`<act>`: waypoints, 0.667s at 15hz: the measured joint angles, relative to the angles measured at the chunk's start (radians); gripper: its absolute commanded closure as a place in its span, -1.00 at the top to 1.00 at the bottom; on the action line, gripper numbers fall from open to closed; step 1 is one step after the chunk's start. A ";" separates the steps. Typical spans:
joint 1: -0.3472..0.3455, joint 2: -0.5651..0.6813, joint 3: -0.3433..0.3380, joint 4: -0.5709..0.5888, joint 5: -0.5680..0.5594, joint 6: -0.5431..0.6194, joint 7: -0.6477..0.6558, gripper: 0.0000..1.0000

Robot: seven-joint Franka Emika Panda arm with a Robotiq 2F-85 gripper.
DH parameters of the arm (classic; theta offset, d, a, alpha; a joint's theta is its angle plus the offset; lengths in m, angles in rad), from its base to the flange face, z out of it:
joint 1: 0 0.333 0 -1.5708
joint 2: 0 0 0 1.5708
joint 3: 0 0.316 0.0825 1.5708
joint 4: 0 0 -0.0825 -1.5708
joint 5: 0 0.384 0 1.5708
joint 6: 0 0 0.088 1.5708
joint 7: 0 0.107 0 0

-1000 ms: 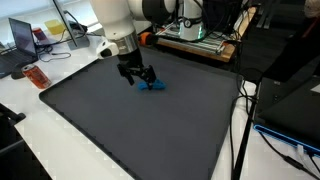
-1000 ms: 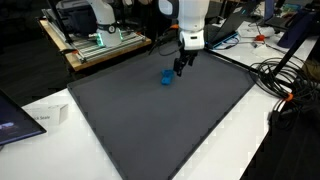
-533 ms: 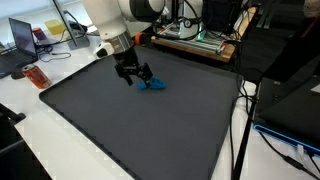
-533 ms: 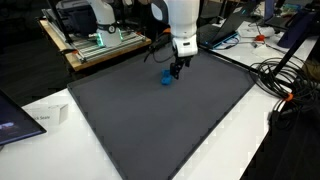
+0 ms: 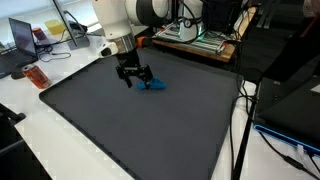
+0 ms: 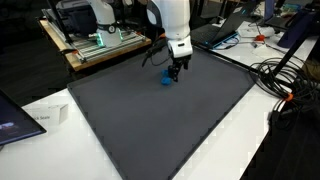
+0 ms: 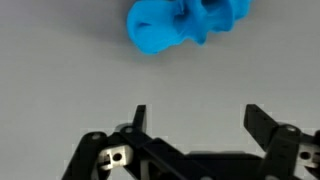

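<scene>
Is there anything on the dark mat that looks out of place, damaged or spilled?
Nothing stands out. The small lumpy blue plastic object lies alone on the flat dark grey mat, with no spill or tear visible. The open jaws are near it without touching it.

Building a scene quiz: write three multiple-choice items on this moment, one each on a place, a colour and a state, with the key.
1. The small object lies: A on the dark mat; B on a laptop; C on a shelf.
2. Its colour: A red; B blue; C green.
3. The hand is: A open; B shut on the object; C shut on nothing.
Key: 1 A, mat shows all around it; 2 B, bright blue in the wrist view; 3 A, fingertips stand apart, object beyond them.
</scene>
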 measured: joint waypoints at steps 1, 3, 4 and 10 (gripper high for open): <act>-0.009 -0.006 0.008 -0.017 0.007 0.022 -0.010 1.00; -0.026 -0.019 0.024 -0.044 0.017 0.028 -0.020 1.00; -0.033 -0.026 0.027 -0.053 0.019 0.008 -0.020 1.00; -0.033 -0.082 -0.005 -0.027 0.018 -0.246 0.038 1.00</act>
